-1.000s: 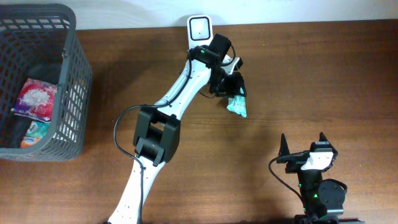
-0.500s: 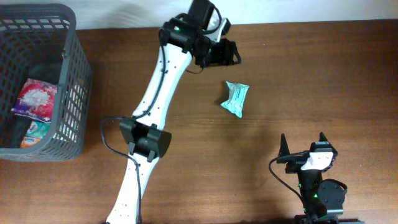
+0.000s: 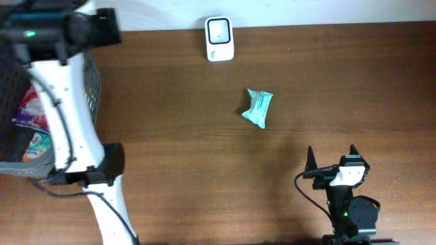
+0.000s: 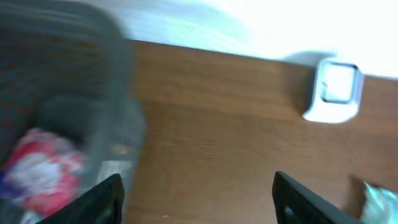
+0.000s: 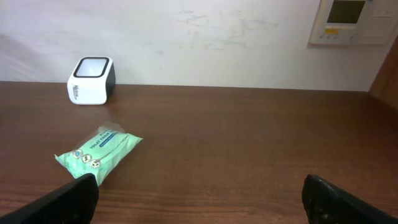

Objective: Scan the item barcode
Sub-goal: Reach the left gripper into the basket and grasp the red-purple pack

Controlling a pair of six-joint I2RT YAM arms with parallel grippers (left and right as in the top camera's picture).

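1. Over on the left edge of the overhead view, the left arm (image 3: 65, 129) hangs above the basket (image 3: 93, 85) and hides most of it. The scanner (image 3: 219, 39) sits at the far edge of the table (image 3: 170, 150). The teal packet (image 3: 258, 108) lies flat on the wood, near the scanner and roughly in front of it, and nobody's holding it. The right gripper (image 3: 332, 155) sits at the near edge, jaws spread wide with nothing in them.
2. Left wrist view is super blurry. The left gripper (image 4: 199, 202) has its fingers well apart with nothing between them, so it's released. The basket is below-left with a red packet (image 4: 40, 177) inside; the scanner and a corner of the teal packet are off to the right.
3. Right wrist view shows the scanner and the teal packet with its printed side up, plus a wall panel (image 5: 351, 22). Can't tell where the barcode is.
4. What could go wrong, my guess: that blur suggests a fast swing, so a finger could clip the basket wall. Wide jaws could also pinch two packets at once, or a packet could reach the scanner with its barcode turned away.
5. Count: one scanner, one basket, one teal packet on the table, two grippers. In the basket there's one red packet for sure, and the overhead view shows a second packet (image 3: 33, 145) beside the arm. There may be more hidden.
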